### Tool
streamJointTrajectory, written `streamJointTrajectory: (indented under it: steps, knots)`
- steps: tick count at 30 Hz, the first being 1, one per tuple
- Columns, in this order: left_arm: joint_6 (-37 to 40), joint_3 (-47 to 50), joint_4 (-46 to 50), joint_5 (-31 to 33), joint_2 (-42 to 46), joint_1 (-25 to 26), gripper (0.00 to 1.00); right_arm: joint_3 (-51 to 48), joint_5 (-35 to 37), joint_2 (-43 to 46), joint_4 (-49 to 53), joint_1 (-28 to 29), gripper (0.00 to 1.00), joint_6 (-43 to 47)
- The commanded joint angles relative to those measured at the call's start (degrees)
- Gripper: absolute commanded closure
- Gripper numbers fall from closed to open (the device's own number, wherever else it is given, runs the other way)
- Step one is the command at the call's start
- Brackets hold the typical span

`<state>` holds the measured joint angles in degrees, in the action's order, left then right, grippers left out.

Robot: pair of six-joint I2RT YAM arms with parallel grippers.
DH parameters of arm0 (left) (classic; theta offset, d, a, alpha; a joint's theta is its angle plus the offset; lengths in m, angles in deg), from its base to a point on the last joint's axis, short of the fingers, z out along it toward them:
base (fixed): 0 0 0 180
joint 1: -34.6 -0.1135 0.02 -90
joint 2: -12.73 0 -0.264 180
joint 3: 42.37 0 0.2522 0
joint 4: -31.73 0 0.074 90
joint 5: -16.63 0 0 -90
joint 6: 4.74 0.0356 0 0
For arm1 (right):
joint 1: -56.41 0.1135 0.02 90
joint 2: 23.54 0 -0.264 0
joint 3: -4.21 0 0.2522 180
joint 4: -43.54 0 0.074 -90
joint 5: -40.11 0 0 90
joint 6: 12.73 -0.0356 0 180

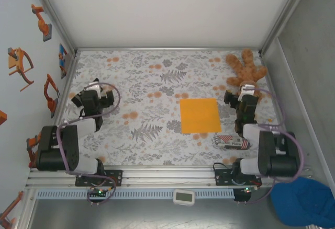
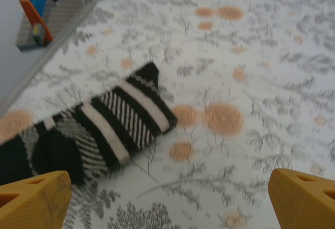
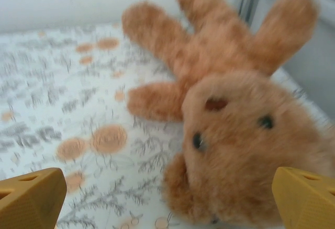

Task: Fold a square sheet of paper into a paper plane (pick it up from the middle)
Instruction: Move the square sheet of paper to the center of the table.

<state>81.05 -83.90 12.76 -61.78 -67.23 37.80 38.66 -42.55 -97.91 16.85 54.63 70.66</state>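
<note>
The paper [image 1: 199, 115] lies flat on the desk [image 1: 157, 82], a bit right of the middle. It is apart from both claws.

The left arm [image 1: 68, 140] is bent at the front edge and reaches forward along the left side. The left claw [image 1: 96, 94] is wide open and holds nothing. Its yellow fingers [image 2: 34, 200] stand far apart, low over the desk. A striped sock [image 2: 94, 129] lies on the desk just ahead of them.

The right arm [image 1: 272, 153] is bent the same way on the right side. The right claw [image 1: 244, 91] is wide open too and holds nothing. It points at the teddy [image 3: 235, 135], which lies in the far right corner, very close in front of the claw.

A striped packet [image 1: 233, 142] lies beside the right arm, near the front right corner of the paper.
</note>
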Motion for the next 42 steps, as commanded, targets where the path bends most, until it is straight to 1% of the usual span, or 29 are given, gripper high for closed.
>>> streamJointTrajectory:
  steps: [1, 4, 6, 9, 10, 12, 14, 18, 20, 23, 26, 29, 31, 35, 38, 42]
  knots:
    - [-3.9, -6.1, 14.6, 3.6, 6.2, 0.9, 0.04, 5.0, 4.1, 8.5, 14.3, -0.2, 0.0, -4.5]
    - [-8.9, -11.3, 25.9, 3.1, 10.1, 2.6, 0.04, 13.9, 4.1, 12.3, 34.6, -0.2, 0.0, -11.8]
    - [-13.8, -15.2, 34.2, -0.1, 12.6, 3.4, 0.04, 19.9, 1.2, 11.9, 46.4, -0.2, 0.0, -15.0]
    - [-20.6, -18.9, 42.1, -7.4, 15.3, 3.7, 0.04, 23.9, -3.5, 10.7, 55.2, -0.2, 0.0, -19.4]
    - [-22.1, -19.4, 43.4, -10.1, 16.0, 3.7, 0.04, 24.9, -5.4, 10.2, 57.3, -0.2, 0.01, -20.9]
    - [-25.6, -19.7, 44.7, -16.1, 17.6, 3.7, 0.04, 26.4, -11.5, 9.4, 60.7, -0.1, 0.01, -23.0]
    - [-27.5, -19.8, 45.3, -22.3, 18.8, 3.7, 0.04, 26.4, -18.2, 8.9, 62.0, 0.0, 0.02, -25.0]
    - [-30.7, -18.9, 45.6, -29.7, 19.5, 3.8, 0.04, 24.9, -27.3, 8.5, 62.4, 0.8, 0.07, -28.5]
    - [-31.6, -18.4, 45.5, -32.5, 19.1, 4.0, 0.04, 24.6, -29.2, 7.6, 62.5, 3.1, 0.08, -30.0]
    - [-31.5, -18.3, 45.7, -34.7, 17.9, 4.3, 0.04, 25.2, -29.1, 4.7, 62.6, 7.1, 0.09, -31.0]
    - [-31.2, -18.5, 46.1, -34.1, 16.8, 4.4, 0.04, 26.3, -27.4, 0.8, 62.0, 10.6, 0.08, -32.5]
    - [-30.7, -19.6, 48.0, -33.9, 15.8, 4.4, 0.04, 27.5, -27.7, -3.6, 59.9, 13.6, 0.08, -34.8]
    - [-30.5, -19.5, 48.6, -33.7, 15.9, 4.4, 0.04, 28.3, -26.7, -6.1, 59.1, 15.8, 0.08, -35.8]
    - [-30.4, -18.9, 49.0, -33.2, 16.3, 4.4, 0.04, 29.1, -26.1, -10.5, 57.2, 18.6, 0.08, -37.8]
    - [-30.4, -18.8, 49.1, -33.1, 16.2, 4.5, 0.04, 29.5, -24.5, -12.6, 56.5, 20.5, 0.08, -38.7]
    - [-30.8, -18.8, 49.1, -33.1, 15.4, 4.5, 0.04, 29.6, -22.9, -15.3, 56.0, 22.4, 0.05, -40.5]
